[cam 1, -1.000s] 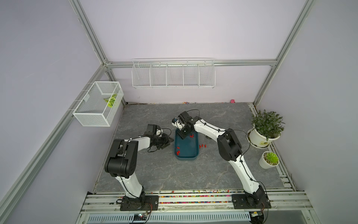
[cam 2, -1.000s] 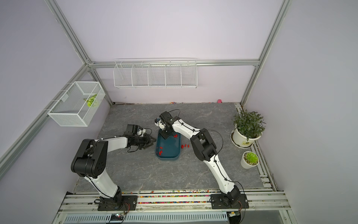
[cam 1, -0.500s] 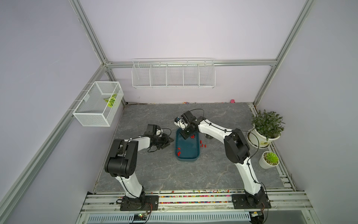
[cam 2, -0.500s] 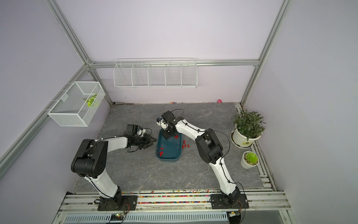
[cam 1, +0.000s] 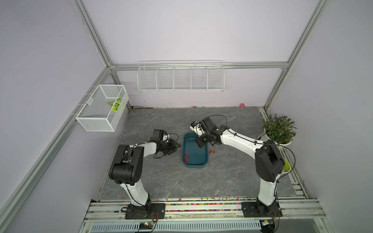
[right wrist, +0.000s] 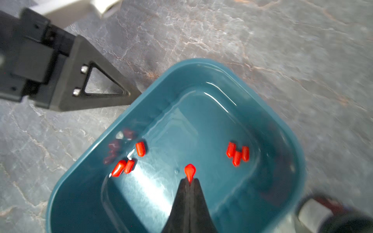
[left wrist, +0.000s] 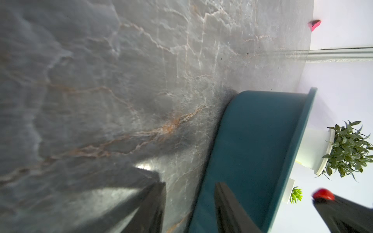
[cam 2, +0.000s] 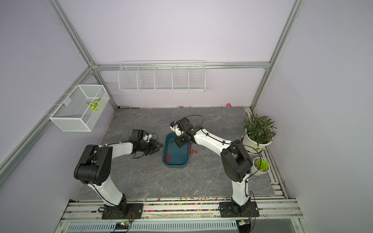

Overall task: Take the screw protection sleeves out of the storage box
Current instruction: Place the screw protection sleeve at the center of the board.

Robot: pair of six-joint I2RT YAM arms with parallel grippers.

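The teal storage box (cam 1: pixel 194 166) (cam 2: pixel 175 166) lies mid-table. Several red screw protection sleeves lie inside it (cam 1: pixel 186 159) (right wrist: pixel 237 154), and a few lie on the table by its right wall (cam 1: pixel 211 151) (cam 2: pixel 193 151). My right gripper (right wrist: pixel 189 181) (cam 1: pixel 200 141) hangs over the box's far half, shut on one red sleeve (right wrist: pixel 189 171) that sticks out past its tips. My left gripper (left wrist: pixel 190 203) (cam 1: pixel 177 146) sits low at the box's left outer wall (left wrist: pixel 252 141), jaws apart with nothing between them. Its finger (right wrist: pixel 96 88) tip meets the rim.
Two potted plants (cam 1: pixel 278 129) (cam 1: pixel 285 166) stand at the right edge. A wire basket (cam 1: pixel 102 108) hangs on the left wall and a wire shelf (cam 1: pixel 180 76) on the back wall. Coloured beads (cam 1: pixel 201 204) line the front rail. A pink object (cam 1: pixel 242 105) lies at the back wall.
My right arm has swung its elbow out to the right, and the gripper has shifted slightly right over the box, still shut. The left arm has not moved.
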